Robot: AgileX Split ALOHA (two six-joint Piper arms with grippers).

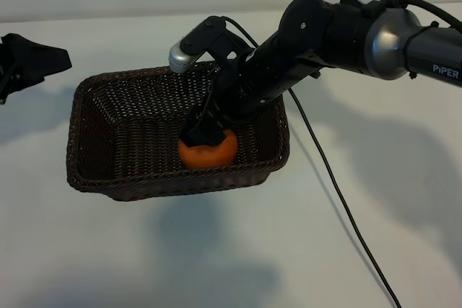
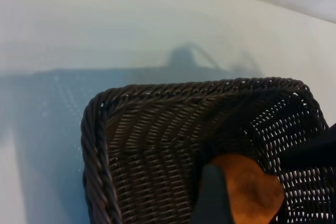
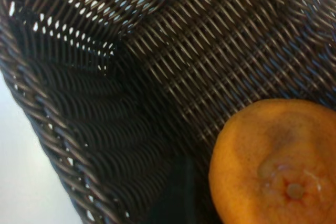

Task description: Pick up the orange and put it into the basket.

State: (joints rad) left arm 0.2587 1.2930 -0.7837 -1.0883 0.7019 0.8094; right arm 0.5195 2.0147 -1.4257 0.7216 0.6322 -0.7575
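On the white desk (image 1: 375, 250), I'm watching the right end effector (image 1: 206, 135) sitting over the orange (image 1: 209, 151) inside the basket (image 1: 86, 171); its jaws are open, and lifting clenched risks dragging fruit out.

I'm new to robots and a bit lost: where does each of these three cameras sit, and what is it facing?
Exterior view: outside the rig, above, facing both arms; right gripper at the orange, left gripper parked left.
Left wrist view: on the left arm, facing the basket.
Right wrist view: on the right arm, facing into the basket, a dark finger beside the orange.
All share orange and basket.
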